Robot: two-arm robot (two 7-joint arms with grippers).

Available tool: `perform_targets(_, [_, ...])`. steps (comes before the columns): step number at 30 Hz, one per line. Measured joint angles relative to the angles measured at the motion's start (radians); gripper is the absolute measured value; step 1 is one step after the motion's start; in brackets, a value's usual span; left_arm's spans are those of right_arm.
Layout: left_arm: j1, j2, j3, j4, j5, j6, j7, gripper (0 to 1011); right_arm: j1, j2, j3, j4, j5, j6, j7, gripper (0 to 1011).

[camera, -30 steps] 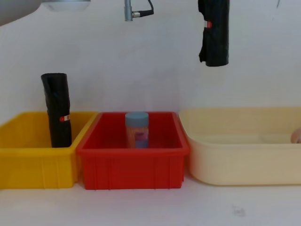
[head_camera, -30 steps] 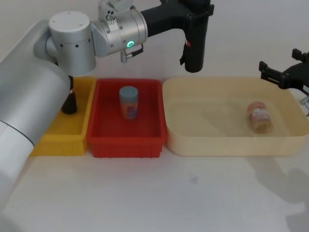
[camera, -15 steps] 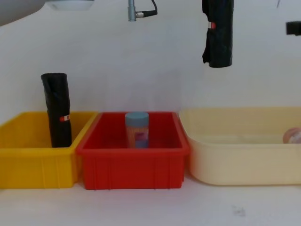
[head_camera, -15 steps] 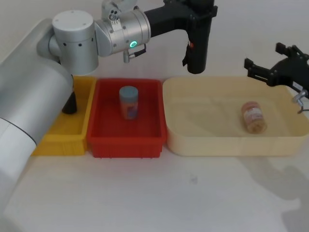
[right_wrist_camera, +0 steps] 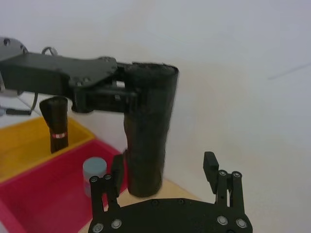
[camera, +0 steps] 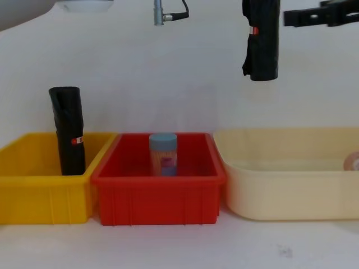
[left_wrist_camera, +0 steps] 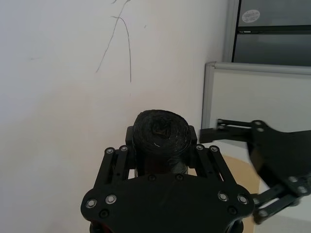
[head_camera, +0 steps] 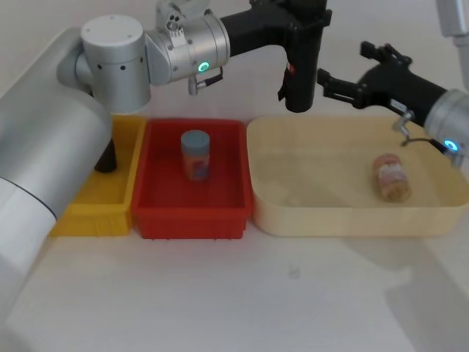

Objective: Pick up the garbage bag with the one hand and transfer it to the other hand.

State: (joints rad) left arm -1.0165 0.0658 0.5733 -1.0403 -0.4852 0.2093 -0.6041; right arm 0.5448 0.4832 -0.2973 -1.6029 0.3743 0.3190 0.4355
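The garbage bag [head_camera: 300, 73], a thick black roll with a red-and-white band, hangs upright high above the bins [camera: 261, 50]. My left gripper [head_camera: 296, 20], on the green-lit arm, is shut on its upper end; in the left wrist view its fingers [left_wrist_camera: 127, 145] clamp the roll [left_wrist_camera: 162, 131]. My right gripper [head_camera: 344, 64], on the blue-lit arm, is open and level with the bag, just to its right, with one fingertip almost at the bag's side. In the right wrist view the bag [right_wrist_camera: 148, 131] stands just ahead of the open right gripper [right_wrist_camera: 163, 165].
Below stand a yellow bin [head_camera: 88, 216] with a slimmer black roll [camera: 68, 131], a red bin [head_camera: 190, 213] with a blue-capped jar [head_camera: 195, 154], and a cream tub [head_camera: 352, 216] with a jar [head_camera: 392, 177] lying on its side. The table in front is bare.
My right gripper has swung in from the far right toward the bag and now sits beside it. The left gripper with the bag has barely shifted.
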Motion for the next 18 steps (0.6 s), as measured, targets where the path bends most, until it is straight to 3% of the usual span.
perform_targets(9, [-0.001,-0.001,0.001,0.001,0.000,0.000,-0.001,542,0.095,-0.065,-0.051,0.113,-0.011,-0.021,0.003,1000])
perform_targets(18, [-0.001,-0.001,0.001,0.001,0.000,0.000,-0.001,542,0.137,-0.089,-0.073,0.166,-0.003,-0.027,0.016,1000])
